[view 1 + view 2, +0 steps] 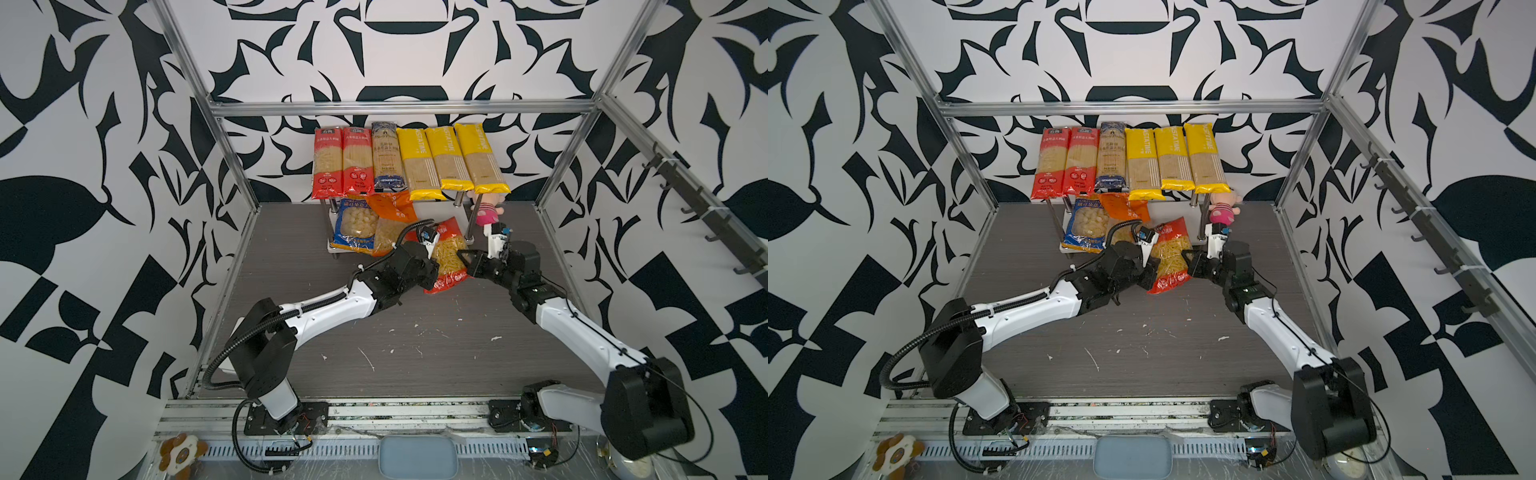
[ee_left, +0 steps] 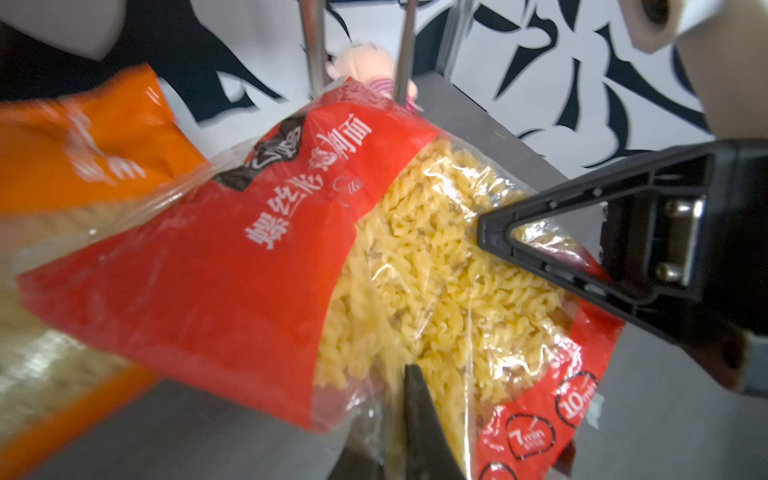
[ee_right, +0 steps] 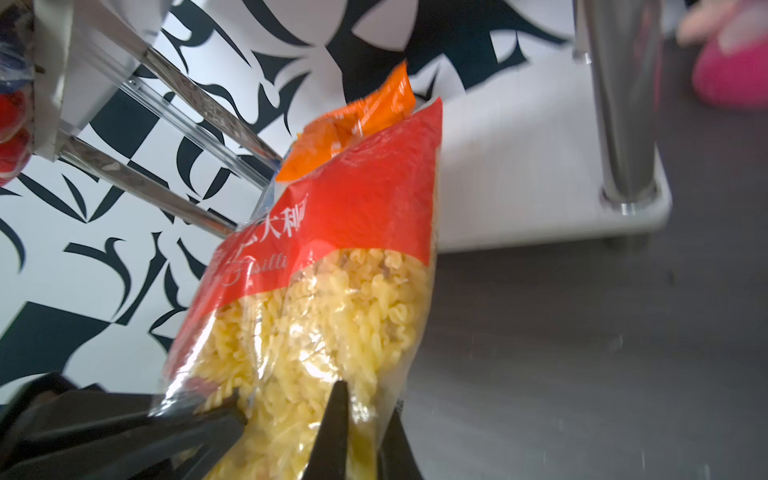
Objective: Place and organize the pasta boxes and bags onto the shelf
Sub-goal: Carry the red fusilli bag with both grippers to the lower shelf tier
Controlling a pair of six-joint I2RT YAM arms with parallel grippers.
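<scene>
A red bag of fusilli (image 1: 446,259) (image 1: 1170,259) hangs tilted in front of the shelf. Its top end reaches toward the lower board (image 1: 333,248) (image 3: 540,199), beside the orange bag (image 1: 395,216) (image 2: 95,137). My left gripper (image 1: 432,272) (image 2: 390,399) is shut on one side edge of the red bag (image 2: 249,270). My right gripper (image 1: 467,259) (image 3: 368,399) is shut on the opposite edge (image 3: 332,291). A blue bag (image 1: 355,226) lies on the lower board. Several spaghetti packs (image 1: 415,162) cover the top board in a row.
A pink plush doll (image 1: 486,208) (image 1: 1223,208) stands by the shelf's right front post (image 3: 623,104). Aluminium frame bars (image 1: 232,158) fence the dark table. A rail of hooks (image 1: 685,195) runs along the right wall. A grey tray (image 1: 417,455) sits at the front edge.
</scene>
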